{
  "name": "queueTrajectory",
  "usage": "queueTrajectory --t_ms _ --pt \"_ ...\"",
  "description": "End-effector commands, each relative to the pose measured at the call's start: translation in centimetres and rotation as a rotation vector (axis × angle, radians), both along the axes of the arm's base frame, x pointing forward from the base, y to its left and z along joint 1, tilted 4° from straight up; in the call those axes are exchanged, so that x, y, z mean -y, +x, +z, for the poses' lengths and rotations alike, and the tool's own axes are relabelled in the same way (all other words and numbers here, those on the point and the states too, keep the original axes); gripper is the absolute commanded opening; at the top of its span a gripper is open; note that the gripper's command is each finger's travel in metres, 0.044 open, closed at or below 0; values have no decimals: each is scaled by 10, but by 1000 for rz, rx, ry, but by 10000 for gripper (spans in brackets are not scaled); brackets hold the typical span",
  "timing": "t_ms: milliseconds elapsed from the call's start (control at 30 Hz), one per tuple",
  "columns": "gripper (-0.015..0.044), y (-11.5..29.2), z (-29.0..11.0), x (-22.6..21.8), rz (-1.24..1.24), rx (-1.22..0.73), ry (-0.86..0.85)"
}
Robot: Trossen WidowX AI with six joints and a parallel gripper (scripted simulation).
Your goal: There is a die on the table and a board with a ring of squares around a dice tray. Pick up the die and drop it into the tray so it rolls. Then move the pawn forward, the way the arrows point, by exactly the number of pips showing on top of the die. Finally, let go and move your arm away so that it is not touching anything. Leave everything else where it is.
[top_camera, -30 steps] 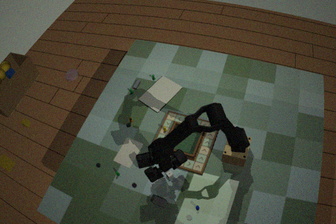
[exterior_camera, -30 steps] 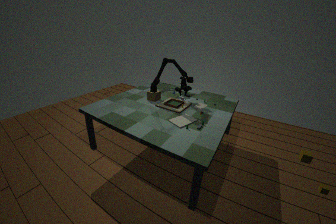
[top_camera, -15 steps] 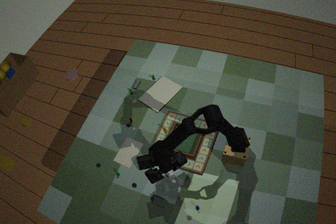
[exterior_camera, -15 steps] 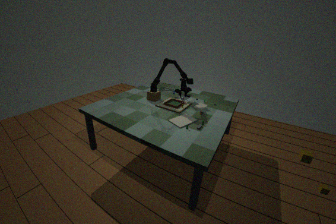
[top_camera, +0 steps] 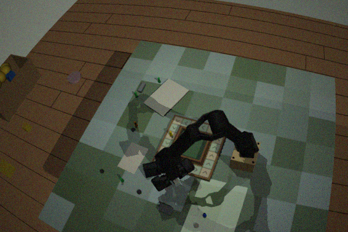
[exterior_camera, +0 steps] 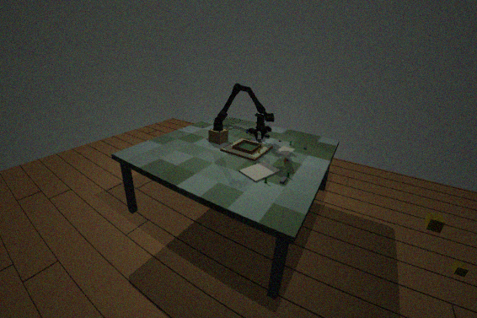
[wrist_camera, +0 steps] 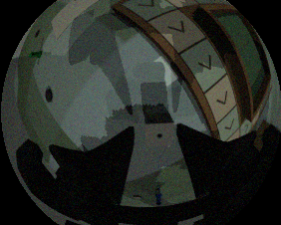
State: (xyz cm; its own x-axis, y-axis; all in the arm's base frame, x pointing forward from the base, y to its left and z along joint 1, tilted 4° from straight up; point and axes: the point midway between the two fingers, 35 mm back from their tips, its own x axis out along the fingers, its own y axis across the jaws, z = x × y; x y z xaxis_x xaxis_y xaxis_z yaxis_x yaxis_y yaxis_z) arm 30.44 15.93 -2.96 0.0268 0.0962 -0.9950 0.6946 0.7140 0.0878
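Observation:
A grey die point(wrist_camera: 155, 102) lies on the table in the wrist view, just left of the board, with its top face lighter than its near side. My gripper point(wrist_camera: 155, 128) point(top_camera: 160, 175) point(exterior_camera: 258, 133) is low over it, with a finger on each side and a gap showing on both sides. In the top view the arm hides the die. The board point(top_camera: 212, 156) point(exterior_camera: 246, 147) point(wrist_camera: 180, 31) has a ring of arrow squares around a green tray point(top_camera: 197, 149) point(wrist_camera: 239, 41). A small yellow pawn point(top_camera: 171, 133) stands on the board's left column.
The arm's wooden base block point(top_camera: 243, 162) stands right of the board. Two pale sheets point(top_camera: 167, 95) point(top_camera: 132, 162), green pawns point(top_camera: 158, 79) point(top_camera: 122, 180), an orange pawn point(top_camera: 135, 124), dark discs point(top_camera: 139, 191), a grey block point(top_camera: 141, 87) and a blue bead point(top_camera: 204, 215) lie around.

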Motion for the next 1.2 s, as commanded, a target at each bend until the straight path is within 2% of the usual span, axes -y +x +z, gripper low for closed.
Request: queueTrajectory --t_ms 0,267,367,667,967,1167 --pt "118 -2 -4 2 -4 -8 -9" --pt "64 -2 -4 2 -4 -8 -9" --pt "0 1 -1 2 -16 7 -8" --pt "0 9 39 4 -31 24 -6" --pt "0 -3 113 10 -5 -5 -9" --pt "0 -5 119 10 -4 -7 -9"
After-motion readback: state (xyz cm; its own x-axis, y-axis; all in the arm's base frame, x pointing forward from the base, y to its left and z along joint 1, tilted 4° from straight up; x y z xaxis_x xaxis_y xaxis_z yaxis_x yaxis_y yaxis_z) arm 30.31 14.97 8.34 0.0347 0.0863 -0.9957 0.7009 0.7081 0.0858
